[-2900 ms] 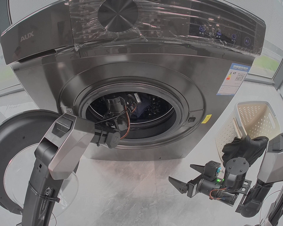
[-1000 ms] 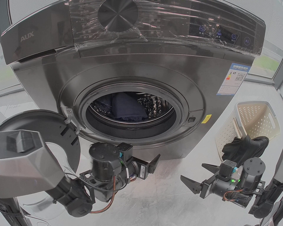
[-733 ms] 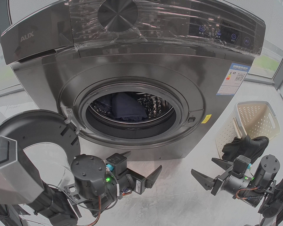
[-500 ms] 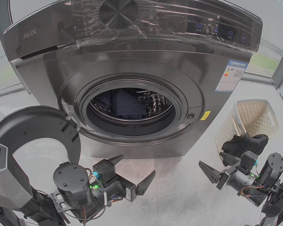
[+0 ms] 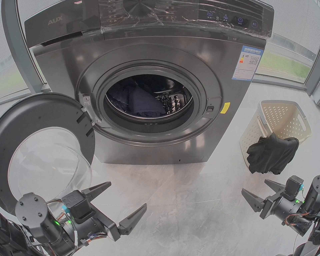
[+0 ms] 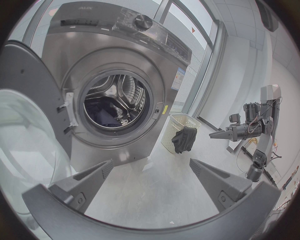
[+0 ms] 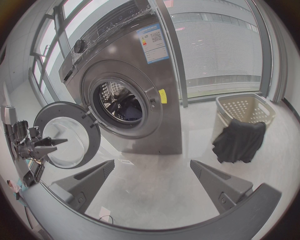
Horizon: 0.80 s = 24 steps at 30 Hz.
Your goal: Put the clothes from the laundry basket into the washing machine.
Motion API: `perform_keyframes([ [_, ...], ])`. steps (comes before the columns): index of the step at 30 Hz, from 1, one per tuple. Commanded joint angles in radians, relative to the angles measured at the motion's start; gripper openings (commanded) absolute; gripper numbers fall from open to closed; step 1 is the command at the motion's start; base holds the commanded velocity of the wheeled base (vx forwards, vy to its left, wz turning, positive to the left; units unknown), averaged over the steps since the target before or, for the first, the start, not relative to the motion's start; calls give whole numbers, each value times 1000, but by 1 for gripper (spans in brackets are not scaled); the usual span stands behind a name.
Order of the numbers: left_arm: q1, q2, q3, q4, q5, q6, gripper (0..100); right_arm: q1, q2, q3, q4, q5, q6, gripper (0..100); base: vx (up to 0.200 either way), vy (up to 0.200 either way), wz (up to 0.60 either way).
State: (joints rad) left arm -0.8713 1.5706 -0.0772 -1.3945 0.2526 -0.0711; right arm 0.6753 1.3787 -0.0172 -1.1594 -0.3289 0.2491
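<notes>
Grippers: left gripper (image 5: pixel 127 194) and right gripper (image 5: pixel 254 185) are spread wide, nothing held, the right one lower over the floor
Garment: black cloth (image 5: pixel 271 154) is draped over the basket (image 5: pixel 266 104) rim, beside the washing machine (image 5: pixel 150 50)
Risk: limp cloth may be snagged on the perforated wall, and the light basket tipped
Materials: pierced plastic, brushed metal, round glass-bowled door (image 5: pixel 40 110)

Bright, even daylight from the windows (image 7: pixel 218 47) behind and beside the washing machine (image 5: pixel 66 73). Soft glare patches on its steel front, on the plastic film (image 5: pixel 186 13) over the panel and on the glossy floor (image 5: pixel 186 200); shadows faint. Drum (image 6: pixel 128 90) interior darker; wrist views bend fisheye-style with black corners, head view bows at the edges.
</notes>
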Motion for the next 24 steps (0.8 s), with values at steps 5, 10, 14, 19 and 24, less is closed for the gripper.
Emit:
perform_keyframes([
  [5,100,-304,77,152,1,36,100,-184,-486,17,409,-9,-4,100,-200,0,0],
  [10,166,-570,77,431,-1,43,100,-350,-753,17,606,5,-100,100,-160,0,0],
  [14,236,-827,77,712,-19,34,100,-477,-1011,14,779,83,-191,100,0,0,0],
  [19,368,-1084,77,920,-55,7,100,-600,-1290,-36,1054,134,-240,100,0,0,0],
  [24,555,-1276,77,1071,-138,17,100,-688,-1379,-4,1162,232,-229,100,0,0,0],
])
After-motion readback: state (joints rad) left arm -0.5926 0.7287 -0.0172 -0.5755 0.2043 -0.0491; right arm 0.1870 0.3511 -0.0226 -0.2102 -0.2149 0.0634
